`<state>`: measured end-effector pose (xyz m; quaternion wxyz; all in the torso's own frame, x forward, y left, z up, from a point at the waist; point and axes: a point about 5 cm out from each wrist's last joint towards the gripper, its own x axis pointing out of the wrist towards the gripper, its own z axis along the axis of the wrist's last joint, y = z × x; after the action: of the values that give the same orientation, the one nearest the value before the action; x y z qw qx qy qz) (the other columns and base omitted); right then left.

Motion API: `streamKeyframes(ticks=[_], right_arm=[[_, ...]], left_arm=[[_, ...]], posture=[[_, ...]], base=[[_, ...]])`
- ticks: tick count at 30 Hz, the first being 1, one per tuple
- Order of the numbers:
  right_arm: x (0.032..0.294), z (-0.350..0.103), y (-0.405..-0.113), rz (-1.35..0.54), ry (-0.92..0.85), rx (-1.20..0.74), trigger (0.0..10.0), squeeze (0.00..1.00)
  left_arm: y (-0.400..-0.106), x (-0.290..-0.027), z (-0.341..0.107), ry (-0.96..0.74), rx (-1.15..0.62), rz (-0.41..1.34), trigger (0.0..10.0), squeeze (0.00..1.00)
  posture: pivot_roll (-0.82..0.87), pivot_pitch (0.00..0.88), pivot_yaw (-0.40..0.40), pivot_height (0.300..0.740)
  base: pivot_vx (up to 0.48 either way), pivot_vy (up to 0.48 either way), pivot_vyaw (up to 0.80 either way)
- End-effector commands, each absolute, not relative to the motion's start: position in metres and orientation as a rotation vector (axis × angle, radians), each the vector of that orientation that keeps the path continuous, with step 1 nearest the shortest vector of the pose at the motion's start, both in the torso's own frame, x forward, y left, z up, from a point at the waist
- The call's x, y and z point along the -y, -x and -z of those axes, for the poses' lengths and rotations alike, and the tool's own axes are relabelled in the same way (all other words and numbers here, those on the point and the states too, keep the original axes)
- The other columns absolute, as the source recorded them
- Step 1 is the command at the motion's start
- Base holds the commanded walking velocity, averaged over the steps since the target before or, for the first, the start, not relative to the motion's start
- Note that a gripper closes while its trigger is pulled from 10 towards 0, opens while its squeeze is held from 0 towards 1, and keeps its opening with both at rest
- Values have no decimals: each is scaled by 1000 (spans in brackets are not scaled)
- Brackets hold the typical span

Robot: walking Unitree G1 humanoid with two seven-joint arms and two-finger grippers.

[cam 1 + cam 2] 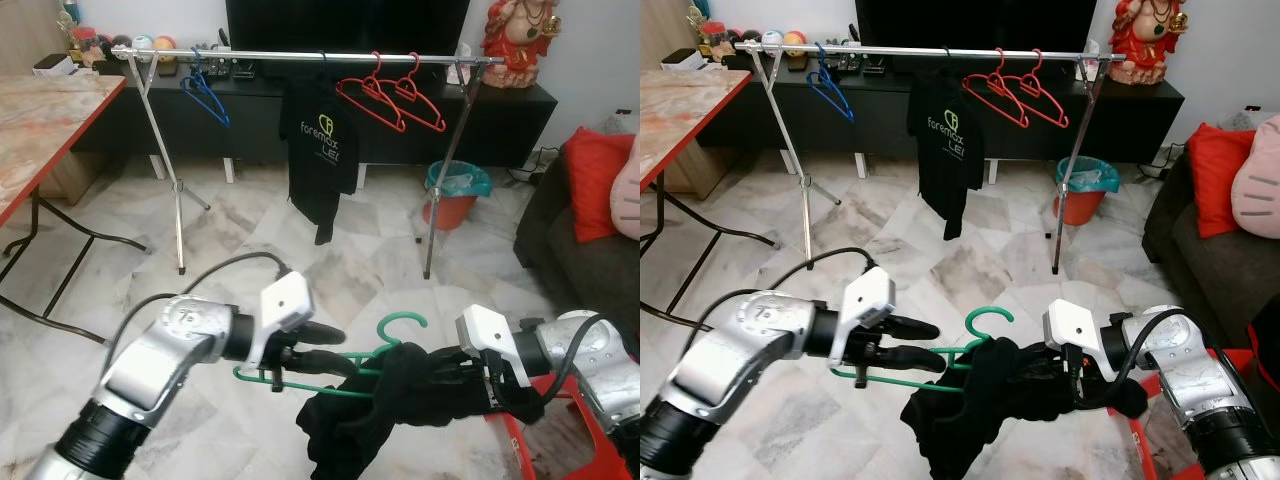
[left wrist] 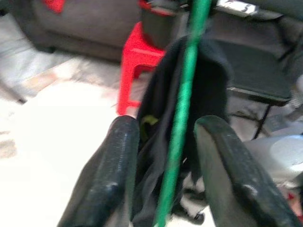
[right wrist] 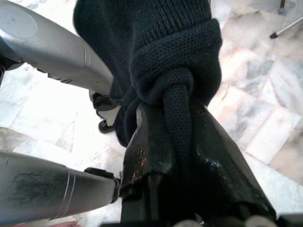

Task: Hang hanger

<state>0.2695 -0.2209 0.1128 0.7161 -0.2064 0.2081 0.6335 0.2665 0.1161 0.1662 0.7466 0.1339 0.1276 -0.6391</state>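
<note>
The right gripper (image 3: 182, 137) is clamped on a dark knitted garment (image 1: 385, 400), which hides most of the one green hanger (image 1: 400, 322). The left gripper (image 1: 330, 350) stands apart around the hanger's bar. Behind it, the clothes rail (image 1: 300, 56) carries two red hangers (image 1: 390, 95), one blue hanger (image 1: 205, 95) and one black T-shirt (image 1: 320, 150).

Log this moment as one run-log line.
stage: carrying | left gripper: around green hanger, open | right gripper: shut on black garment | rail: ahead, not reached
</note>
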Motion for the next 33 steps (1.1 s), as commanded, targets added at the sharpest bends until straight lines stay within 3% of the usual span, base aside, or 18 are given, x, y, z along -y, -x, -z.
streamKeyframes(ticks=[1, 4, 6, 7, 9, 10, 11, 12, 18, 23, 25, 28, 33], right_arm=[[226, -113, -270, -1382, 490, -476, 0, 0], [229, -110, -272, -1342, 504, -482, 0, 0], [231, -111, -275, -1294, 493, -460, 0, 0], [235, -111, -280, -1204, 496, -434, 0, 0], [235, -111, -280, -1204, 496, -434, 0, 0], [237, -109, -284, -1141, 489, -424, 0, 0], [237, -109, -284, -1141, 489, -424, 0, 0], [238, -104, -286, -1042, 469, -406, 0, 0], [238, -100, -284, -982, 442, -391, 0, 0], [238, -102, -286, -937, 440, -364, 0, 0], [240, -108, -295, -845, 446, -322, 0, 0], [238, -116, -305, -788, 473, -276, 0, 0], [236, -127, -311, -790, 506, -244, 0, 0]], left_arm=[[-269, -126, -175, -286, -239, 1369, 10000, 1000], [-277, -136, -181, -271, -212, 1290, 10000, 1000], [-290, -149, -186, -248, -155, 1135, 10000, 1000], [-308, -170, -187, -235, -100, 902, 10000, 1000], [-308, -170, -187, -235, -100, 902, 10000, 1000], [-320, -185, -183, -215, -105, 735, 10000, 824], [-320, -185, -183, -215, -105, 735, 10000, 824], [-333, -214, -175, -155, -100, 424, 10000, 0], [-334, -240, -161, -74, -111, 153, 10000, 0], [-333, -249, -151, -51, -142, 48, 10000, 0], [-331, -251, -131, -70, -230, -11, 10000, 0], [-329, -229, -99, -79, -348, 93, 10000, 0], [-323, -205, -86, -34, -393, 237, 10000, 0]], posture=[[31, 0, -38, 740], [31, 0, -38, 740], [31, 0, -38, 740], [29, 0, -37, 740], [29, 0, -37, 740], [29, 0, -37, 740], [29, 0, -37, 740], [31, 0, -33, 740], [22, 0, -29, 740], [17, 0, -27, 740], [17, 0, -27, 740], [16, 0, -20, 740], [12, 0, -21, 740]], base=[[0, 0, 0], [0, 0, 0], [0, 0, 0], [0, 0, 0], [0, 0, 0], [0, 0, 0], [0, 0, 0], [0, 0, 0], [0, 0, 0], [0, 0, 0], [0, 0, 0], [0, 0, 0], [0, 0, 0]])
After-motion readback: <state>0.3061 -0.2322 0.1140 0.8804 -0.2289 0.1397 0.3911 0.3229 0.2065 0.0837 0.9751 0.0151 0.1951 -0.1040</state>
